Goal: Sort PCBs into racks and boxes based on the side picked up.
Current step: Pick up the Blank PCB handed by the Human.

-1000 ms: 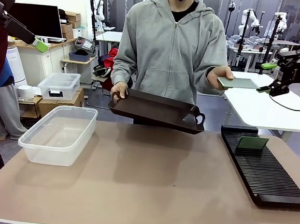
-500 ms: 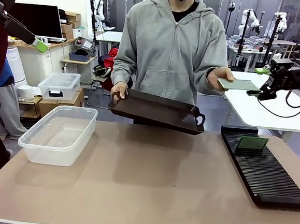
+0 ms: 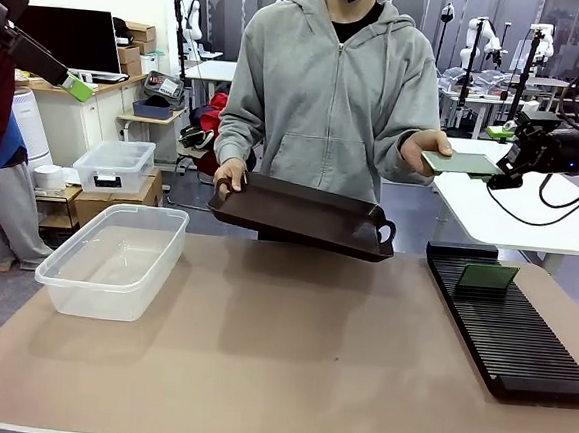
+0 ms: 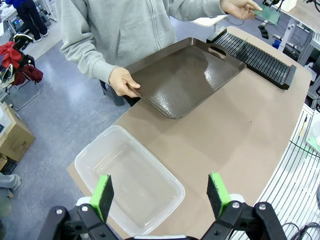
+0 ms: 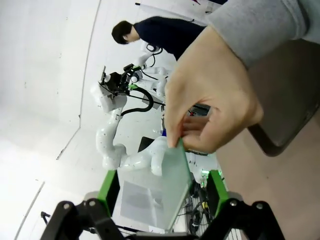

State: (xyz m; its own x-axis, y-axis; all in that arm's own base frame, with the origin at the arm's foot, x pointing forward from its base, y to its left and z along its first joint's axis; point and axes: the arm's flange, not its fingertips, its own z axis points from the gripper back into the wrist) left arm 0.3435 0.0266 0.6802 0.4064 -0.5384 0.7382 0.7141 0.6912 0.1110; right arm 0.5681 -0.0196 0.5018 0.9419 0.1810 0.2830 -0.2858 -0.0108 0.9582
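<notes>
**Right gripper (image 3: 499, 156) spread wide around the offered board, grip not yet made.**

Its green pads stand one on each side of the free end of a thin, flat, grey-green circuit board (image 3: 461, 163); whether either pad touches it I cannot tell. A person's hand (image 3: 427, 147) pinches the board's other end and holds it out roughly level, past the table's far right corner. Below lies the long black slotted rack (image 3: 520, 345), with a second green board (image 3: 486, 277) standing upright near its far end. The person's other hand (image 3: 231, 175) holds a dark brown handled tray (image 3: 305, 213) tilted over the far edge. At far left, the left gripper (image 4: 160, 197) hangs with jaws apart and nothing between them, above the large clear plastic tub (image 3: 116, 258). This looks like the handover step. The next move calls for closing squarely on the free end and waiting for release; the face gripped then decides rack or tub.
</notes>
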